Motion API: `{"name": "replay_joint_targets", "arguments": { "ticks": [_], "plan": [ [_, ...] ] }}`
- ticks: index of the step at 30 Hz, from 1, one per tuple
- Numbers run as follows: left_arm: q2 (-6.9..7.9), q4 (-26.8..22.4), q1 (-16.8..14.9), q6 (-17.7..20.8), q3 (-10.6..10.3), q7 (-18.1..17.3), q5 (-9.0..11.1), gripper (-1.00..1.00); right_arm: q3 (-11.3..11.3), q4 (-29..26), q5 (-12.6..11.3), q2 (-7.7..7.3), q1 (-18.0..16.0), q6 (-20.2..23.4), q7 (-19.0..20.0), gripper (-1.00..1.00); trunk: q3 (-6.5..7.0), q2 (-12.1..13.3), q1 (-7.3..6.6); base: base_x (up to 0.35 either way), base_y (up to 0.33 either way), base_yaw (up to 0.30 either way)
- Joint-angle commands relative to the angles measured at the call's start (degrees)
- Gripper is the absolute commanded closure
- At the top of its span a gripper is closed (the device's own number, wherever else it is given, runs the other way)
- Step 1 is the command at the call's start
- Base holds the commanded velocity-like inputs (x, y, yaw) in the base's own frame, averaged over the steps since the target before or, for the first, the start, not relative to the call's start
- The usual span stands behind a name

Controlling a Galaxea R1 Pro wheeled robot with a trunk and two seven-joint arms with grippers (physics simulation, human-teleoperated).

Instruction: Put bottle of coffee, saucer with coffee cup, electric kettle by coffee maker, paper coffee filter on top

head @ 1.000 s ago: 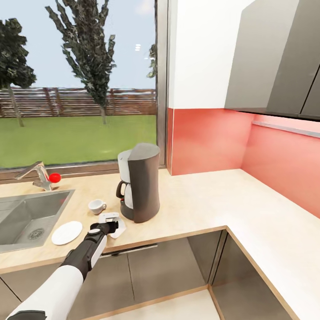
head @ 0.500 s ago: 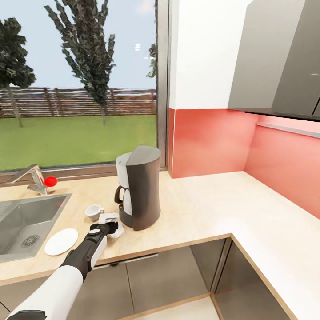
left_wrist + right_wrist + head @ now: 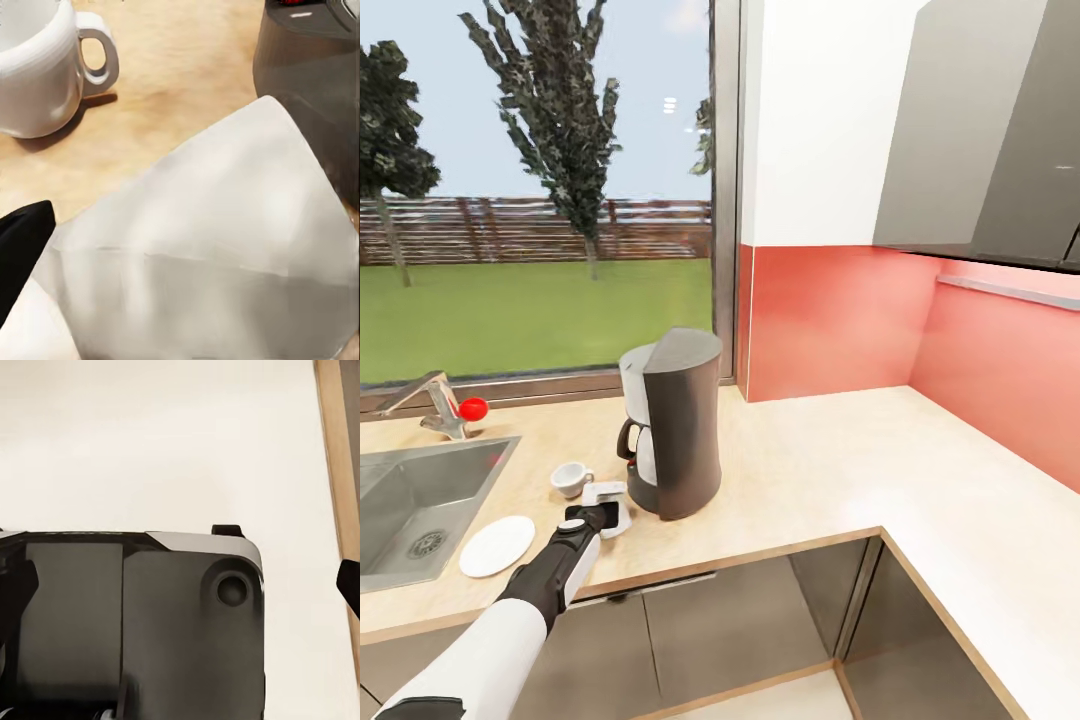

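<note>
The dark grey coffee maker stands on the beige kitchen countertop, its white carafe facing the sink. My left gripper is just in front of it, low over the counter, shut on the white paper coffee filter. In the left wrist view the paper coffee filter spreads wide beside one black fingertip. The white coffee cup stands alone left of the machine, and its loop handle shows on the coffee cup. The saucer lies apart, nearer the front edge. My right gripper is open. The bottle of coffee and electric kettle are out of view.
A steel sink with a faucet sits at the left. The red backsplash and grey wall cabinets bound the corner. The counter turns toward me on the right. The right wrist view looks down on my own dark base.
The head view moved a little closer at first. My left gripper stayed at the filter, which now looks gathered up against the fingers instead of lying spread on the counter.
</note>
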Motion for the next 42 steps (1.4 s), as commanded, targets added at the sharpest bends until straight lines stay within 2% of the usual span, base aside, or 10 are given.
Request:
{"name": "replay_joint_targets", "arguments": {
  "ticks": [1, 34, 38, 42],
  "plan": [
    [0.02, -0.03, 0.0, 0.34, 0.06, 0.31, 0.35, 1.0, 0.06, -0.01, 0.08, 0.01, -0.04, -0.02, -0.23, -1.0, -0.15, -0.1, 0.05, 0.0, 0.0, 0.0],
    [0.22, -1.09, -0.04, 0.7, 0.12, -0.24, 0.59, 1.0, 0.06, -0.01, 0.08, 0.01, -0.04, -0.02, -0.23, -1.0, -0.15, -0.1, 0.05, 0.0, 0.0, 0.0],
    [0.6, -7.33, -0.08, 3.24, 0.18, -0.45, 0.5, 1.0, 0.06, -0.01, 0.08, 0.01, -0.04, -0.02, -0.23, -1.0, -0.15, -0.1, 0.05, 0.0, 0.0, 0.0],
    [2.02, -13.26, -0.09, 10.24, 1.15, -0.58, 0.58, 1.0, 0.01, -0.01, 0.08, 0.01, -0.04, -0.02, -0.23, -1.0, -0.15, -0.1, 0.05, 0.0, 0.0, 0.0]
  ]
}}
